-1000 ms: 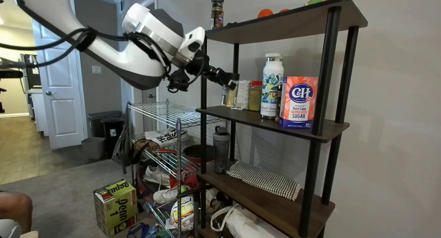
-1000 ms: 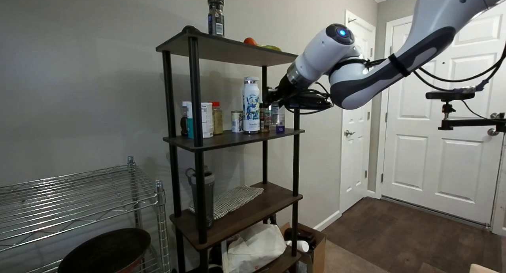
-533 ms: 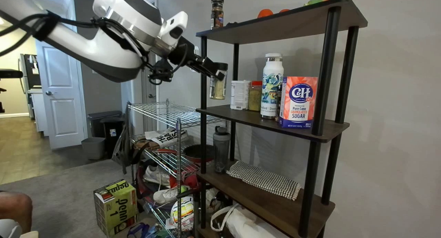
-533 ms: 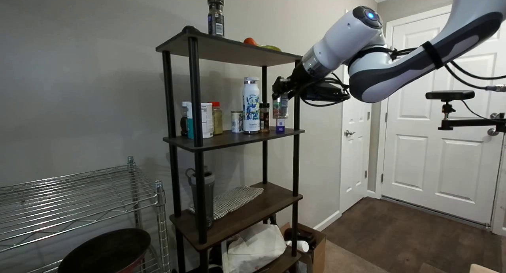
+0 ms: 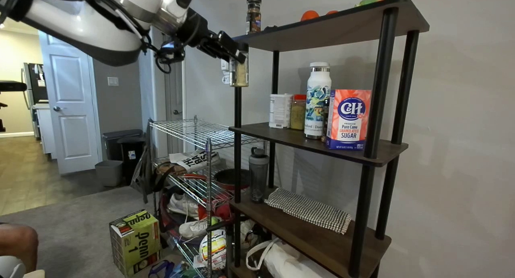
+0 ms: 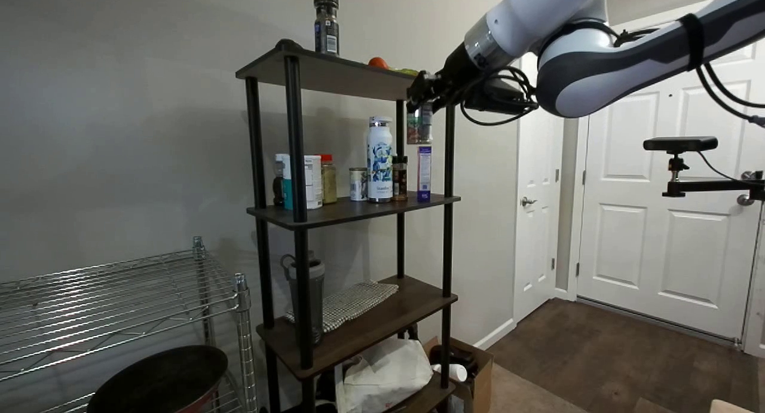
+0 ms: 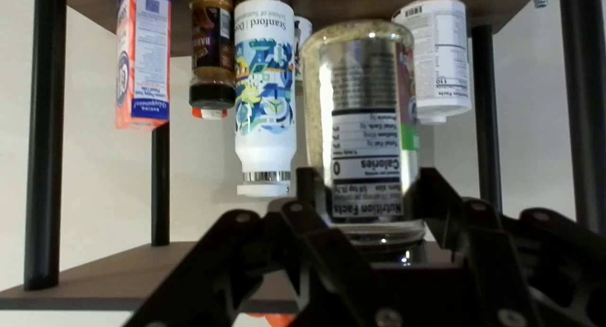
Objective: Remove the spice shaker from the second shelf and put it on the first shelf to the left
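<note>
The spice shaker is a clear jar of pale tan contents with a dark cap; it shows in both exterior views (image 5: 240, 76) (image 6: 419, 127) and in the upside-down wrist view (image 7: 364, 95). My gripper (image 5: 241, 57) is shut on its upper part, with a finger on each side of the jar in the wrist view (image 7: 368, 185). The shaker hangs about upright in the air at the rack's front, above the second shelf (image 5: 265, 134) and a little below the first shelf (image 5: 338, 30). The first shelf also shows in the wrist view (image 7: 118, 279).
On the first shelf stand a dark-capped pepper jar (image 6: 326, 27) at one end and orange-red round items (image 5: 310, 15). The second shelf holds a white bottle (image 5: 318, 101), sugar box (image 5: 349, 119), white canister (image 5: 280, 111) and red-lidded jar (image 5: 298, 113). Black posts and a wire rack (image 6: 119, 299) are near.
My gripper has lifted the spice shaker off the second shelf area, drawn it out toward the rack's front and raised it close to the first shelf's height. The other items have not moved.
</note>
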Controlling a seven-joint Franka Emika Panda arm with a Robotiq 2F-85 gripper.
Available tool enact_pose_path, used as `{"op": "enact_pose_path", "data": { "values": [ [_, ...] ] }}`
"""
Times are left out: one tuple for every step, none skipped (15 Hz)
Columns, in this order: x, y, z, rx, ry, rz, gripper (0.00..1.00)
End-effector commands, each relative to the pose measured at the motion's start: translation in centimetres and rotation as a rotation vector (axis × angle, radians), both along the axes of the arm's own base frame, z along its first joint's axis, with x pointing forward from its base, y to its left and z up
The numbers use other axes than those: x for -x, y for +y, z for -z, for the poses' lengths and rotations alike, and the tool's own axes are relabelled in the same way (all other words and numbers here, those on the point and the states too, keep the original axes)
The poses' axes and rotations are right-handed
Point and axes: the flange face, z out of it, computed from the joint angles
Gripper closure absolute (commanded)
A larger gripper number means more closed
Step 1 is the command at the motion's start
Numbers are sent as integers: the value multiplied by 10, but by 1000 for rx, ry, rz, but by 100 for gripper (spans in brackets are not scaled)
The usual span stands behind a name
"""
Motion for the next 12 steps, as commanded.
{"op": "enact_pose_path", "data": {
  "values": [
    [10, 9, -43, 15, -36, -18, 69],
    [9, 13, -52, 22, -47, -20, 69],
    [9, 16, -62, 16, -51, -26, 69],
    [9, 18, -72, 22, -54, -29, 69],
    [10, 22, -83, 28, -58, -31, 69],
    [12, 28, -93, 31, -66, -40, 69],
    [12, 33, -103, 36, -75, -44, 69],
    [13, 38, -113, 40, -84, -52, 69],
    [14, 43, -121, 47, -90, -57, 69],
    [14, 48, -129, 54, -97, -62, 69],
    [13, 52, -135, 61, -103, -66, 69],
    [12, 56, -141, 67, -108, -66, 69]
  ]
}}
